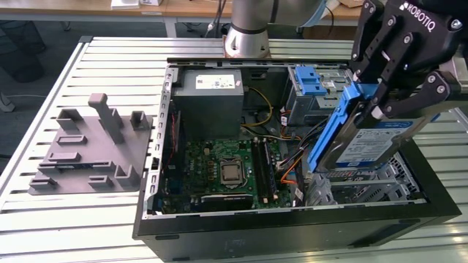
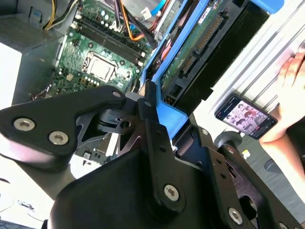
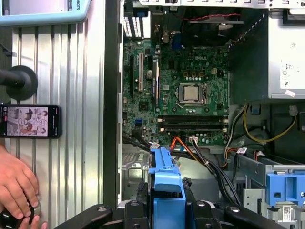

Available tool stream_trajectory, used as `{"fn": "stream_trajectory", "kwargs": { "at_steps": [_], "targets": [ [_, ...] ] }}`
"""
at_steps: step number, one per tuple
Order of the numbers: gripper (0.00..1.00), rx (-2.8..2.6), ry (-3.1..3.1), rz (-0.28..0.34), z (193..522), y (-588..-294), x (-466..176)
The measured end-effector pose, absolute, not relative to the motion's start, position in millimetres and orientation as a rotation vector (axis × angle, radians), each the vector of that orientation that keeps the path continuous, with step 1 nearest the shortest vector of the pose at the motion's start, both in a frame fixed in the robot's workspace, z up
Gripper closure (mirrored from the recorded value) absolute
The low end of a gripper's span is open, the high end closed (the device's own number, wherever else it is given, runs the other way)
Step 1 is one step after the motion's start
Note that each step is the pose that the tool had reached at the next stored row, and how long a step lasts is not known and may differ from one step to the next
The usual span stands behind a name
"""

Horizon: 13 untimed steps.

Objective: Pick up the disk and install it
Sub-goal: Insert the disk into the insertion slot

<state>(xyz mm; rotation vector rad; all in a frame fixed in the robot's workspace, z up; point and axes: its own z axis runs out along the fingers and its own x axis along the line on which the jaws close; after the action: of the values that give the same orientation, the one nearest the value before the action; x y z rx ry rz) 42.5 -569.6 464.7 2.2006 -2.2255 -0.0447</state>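
Fingers [image 1: 406,104] pinching the disk [image 1: 371,143].
Your gripper [image 1: 387,107] holds it tilted over the open computer case [image 1: 292,230] on the surface [image 1: 102,219].

Slatted metal table [image 1: 66,224] (dark floor [image 1: 45,66])

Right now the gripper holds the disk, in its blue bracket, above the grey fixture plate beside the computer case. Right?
Not quite. The gripper holds the disk, in its blue bracket, above the open computer case itself, not the grey fixture plate beside it, as the exterior view shows.
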Motion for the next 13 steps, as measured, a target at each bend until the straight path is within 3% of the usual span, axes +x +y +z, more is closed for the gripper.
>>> {"fn": "stream_trajectory", "kwargs": {
  "at_steps": [13],
  "targets": [
    [0.64, 2.201, -2.225, -0.045, 453, -570, 68]
  ]
}}
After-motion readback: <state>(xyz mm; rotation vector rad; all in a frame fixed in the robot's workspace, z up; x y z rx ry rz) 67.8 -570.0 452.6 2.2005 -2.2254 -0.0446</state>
